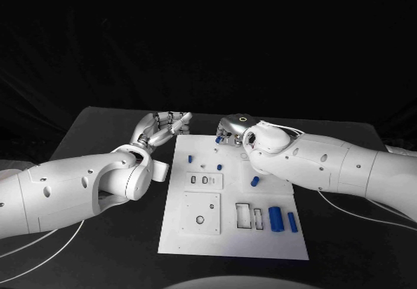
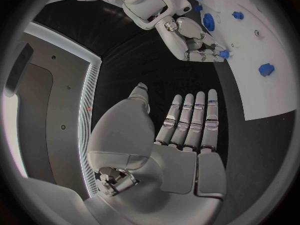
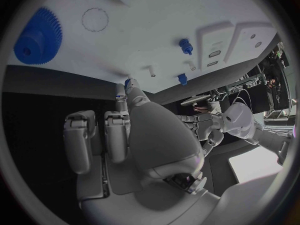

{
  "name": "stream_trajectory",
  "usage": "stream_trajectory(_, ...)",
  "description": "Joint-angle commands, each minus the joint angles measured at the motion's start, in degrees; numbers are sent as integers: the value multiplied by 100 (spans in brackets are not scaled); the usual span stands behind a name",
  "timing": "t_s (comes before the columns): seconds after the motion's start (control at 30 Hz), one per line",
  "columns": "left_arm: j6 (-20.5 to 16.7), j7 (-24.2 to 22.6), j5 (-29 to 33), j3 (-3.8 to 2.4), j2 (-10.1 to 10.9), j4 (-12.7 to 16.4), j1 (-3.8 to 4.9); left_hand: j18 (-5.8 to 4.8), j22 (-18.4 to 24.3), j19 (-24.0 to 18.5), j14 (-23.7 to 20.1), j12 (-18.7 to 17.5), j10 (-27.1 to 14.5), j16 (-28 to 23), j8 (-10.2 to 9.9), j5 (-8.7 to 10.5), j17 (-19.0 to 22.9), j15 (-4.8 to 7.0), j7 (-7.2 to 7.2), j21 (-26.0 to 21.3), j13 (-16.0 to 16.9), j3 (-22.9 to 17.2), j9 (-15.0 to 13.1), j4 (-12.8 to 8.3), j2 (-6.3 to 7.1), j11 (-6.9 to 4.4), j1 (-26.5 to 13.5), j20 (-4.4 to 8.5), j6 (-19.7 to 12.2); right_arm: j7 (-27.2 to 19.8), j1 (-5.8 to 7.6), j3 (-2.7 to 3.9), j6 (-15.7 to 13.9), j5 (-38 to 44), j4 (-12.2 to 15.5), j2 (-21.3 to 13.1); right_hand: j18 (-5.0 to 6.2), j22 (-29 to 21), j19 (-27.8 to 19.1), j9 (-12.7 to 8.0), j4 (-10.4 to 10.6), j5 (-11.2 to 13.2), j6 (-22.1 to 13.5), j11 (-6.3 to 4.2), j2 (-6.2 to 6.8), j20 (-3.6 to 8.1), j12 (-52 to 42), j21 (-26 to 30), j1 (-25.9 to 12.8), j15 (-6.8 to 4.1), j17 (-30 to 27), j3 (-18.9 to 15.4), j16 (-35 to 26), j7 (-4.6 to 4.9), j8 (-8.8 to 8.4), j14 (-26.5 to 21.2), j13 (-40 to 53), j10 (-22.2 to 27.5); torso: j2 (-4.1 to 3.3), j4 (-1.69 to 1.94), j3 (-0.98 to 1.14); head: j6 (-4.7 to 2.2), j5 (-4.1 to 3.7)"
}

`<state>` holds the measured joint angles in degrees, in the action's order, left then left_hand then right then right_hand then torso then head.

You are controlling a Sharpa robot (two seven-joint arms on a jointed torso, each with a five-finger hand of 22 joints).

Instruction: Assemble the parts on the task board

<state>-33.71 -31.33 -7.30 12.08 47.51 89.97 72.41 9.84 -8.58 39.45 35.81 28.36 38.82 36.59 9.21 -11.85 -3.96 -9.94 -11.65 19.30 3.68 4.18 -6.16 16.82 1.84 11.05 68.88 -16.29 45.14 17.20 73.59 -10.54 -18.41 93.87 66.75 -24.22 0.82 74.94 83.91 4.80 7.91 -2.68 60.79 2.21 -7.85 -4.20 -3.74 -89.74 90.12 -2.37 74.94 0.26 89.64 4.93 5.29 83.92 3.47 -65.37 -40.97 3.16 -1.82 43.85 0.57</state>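
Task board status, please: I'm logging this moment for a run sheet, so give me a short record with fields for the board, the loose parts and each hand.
board: white task board flat on the black table
loose parts: two blue cylinders lying near the board's right edge; a blue gear on the board
left hand: left hand off the board's far left corner, fingers straight, holding nothing
right hand: right hand at the board's far edge, a small blue part at its fingertips
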Motion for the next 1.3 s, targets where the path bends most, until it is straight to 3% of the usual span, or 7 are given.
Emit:
stream_trajectory(0.03, -10, -61, 2, -6, -12, 13, 16, 37, 8, -42, -42, -40, 51, -35, 6, 9, 3, -13, -176, -33, -4, -10, -9, -3, -36, 7, 26, -10, -35, 23, 1, 2, 109, 44, -43, 18, -82, 1506, 609, -3, -1, -27, 9, 26, -12, 20, 26, -26, 50, -5, 1439, 29, 17, 7, 36, 595, -5, 27, -3, -2, 0, 3, 1)
stream_trajectory(0.33, -11, -50, 2, -7, -11, 7, 16, 37, 12, -49, -40, -46, 53, -37, 6, 7, 2, -13, -176, -37, -4, -13, -10, -4, -52, 7, 36, -11, -36, 21, -11, 1, 170, 9, -44, 34, -82, 1506, 609, -55, 44, -23, -184, 36, 77, 8, 40, -26, 22, 8, 1425, 40, 13, 5, -104, 592, -10, 154, 4, -9, 1, 18, -4)
stream_trajectory(0.43, -12, -49, 2, -7, -14, 4, 16, 37, 12, -49, -40, -46, 53, -37, 6, 7, 2, -13, -176, -37, -4, -13, -10, -4, -52, 7, 36, -11, -36, 38, -12, 1, 139, -7, -37, 27, -82, 1506, 609, -140, 162, -7, -1069, 174, 305, -45, 39, -26, -156, 113, 1369, -86, -3, -44, -172, 581, -8, 447, 2, 1, -1, 16, -9)
stream_trajectory(0.53, -12, -50, 2, -7, -17, -1, 16, 38, 13, -50, -40, -47, 53, -38, 6, 7, 2, -13, -176, -38, -4, -14, -10, -5, -55, 7, 39, -11, -37, 61, -13, 1, 55, -40, -24, 7, -82, 1506, 609, -178, 206, -6, -2572, 343, 526, -215, 32, -26, -390, 341, 1308, -238, -21, -12, -242, 568, 0, 924, 1, -1, 2, 19, -3)
stream_trajectory(0.63, -13, -53, 2, -6, -22, -14, 16, 38, 14, -51, -40, -48, 54, -38, 6, 6, 2, -13, -176, -39, -4, -14, -10, -5, -57, 7, 40, -11, -38, 53, -13, 1, -94, -115, 7, -40, -63, 1438, 556, -186, 225, -6, -2949, 413, 616, -291, 33, 5, -543, 383, 1253, -310, -37, 70, -249, 556, 2, 1178, 0, -1, 2, 18, -1)
stream_trajectory(0.9, -13, -63, 2, -5, -35, -67, 16, 38, 14, -52, -40, -49, 54, -39, 6, 6, 2, -13, -176, -39, -4, -14, -10, -5, -58, 8, 41, -11, -38, -295, 15, 1, -858, -934, 460, -529, -30, 1326, 467, -40, 297, -7, -2020, 455, 636, -322, -14, 61, -774, 336, 1144, -306, -71, 472, -24, 531, 24, 1273, 10, -20, 3, -26, -6)
stream_trajectory(1.3, 15, -74, 2, -2, -119, -177, 14, 38, 17, -57, -40, -52, 55, -41, 6, 5, 2, -14, -177, -42, -4, -14, -10, -5, -64, 8, 47, -12, -39, -1209, 222, -7, -994, -2613, 1649, -1959, -28, 1319, 463, 134, 217, -27, -1008, 392, 478, -350, -190, 68, -684, 366, 1181, -158, -60, 405, 280, 539, 85, 733, 9, -39, 18, -77, -140)
